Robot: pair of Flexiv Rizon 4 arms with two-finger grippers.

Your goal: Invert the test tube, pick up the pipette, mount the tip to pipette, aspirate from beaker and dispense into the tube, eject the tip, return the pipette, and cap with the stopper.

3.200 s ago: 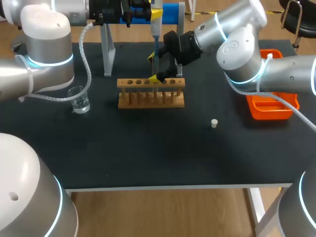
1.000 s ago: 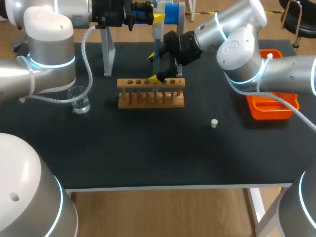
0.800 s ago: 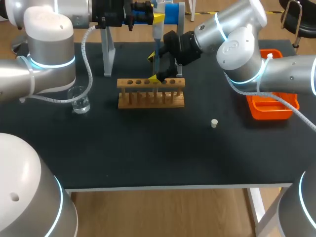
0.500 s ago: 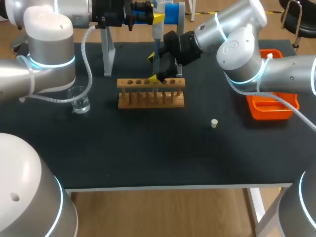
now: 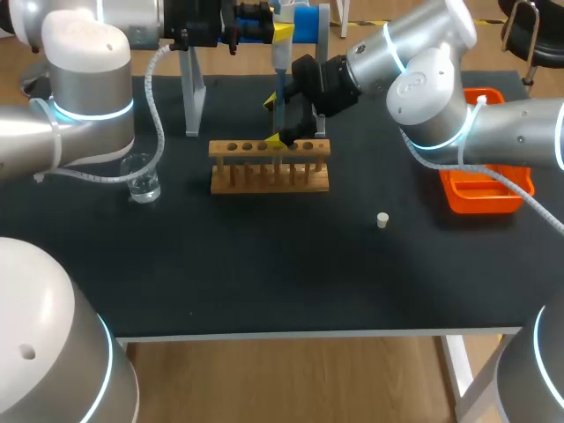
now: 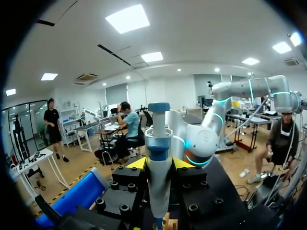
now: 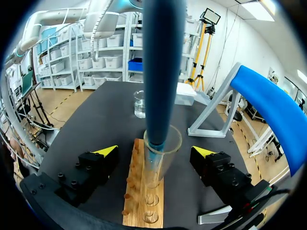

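My left tool (image 6: pixel 158 165) is clamped on the pipette (image 6: pixel 158 141), which hangs upright with its lower end inside the mouth of the test tube (image 7: pixel 154 163). The tube stands upright in the wooden rack (image 5: pixel 269 167) in the middle of the counter (image 5: pixel 264 273). My right tool (image 7: pixel 155 151) is spread wide, one finger on each side of the tube, touching neither. Pipette and tube share one vertical axis, so I judge the withdrawal must go straight up.

Bright, even light from overhead, faint soft shadows on the table (image 5: pixel 264 264)
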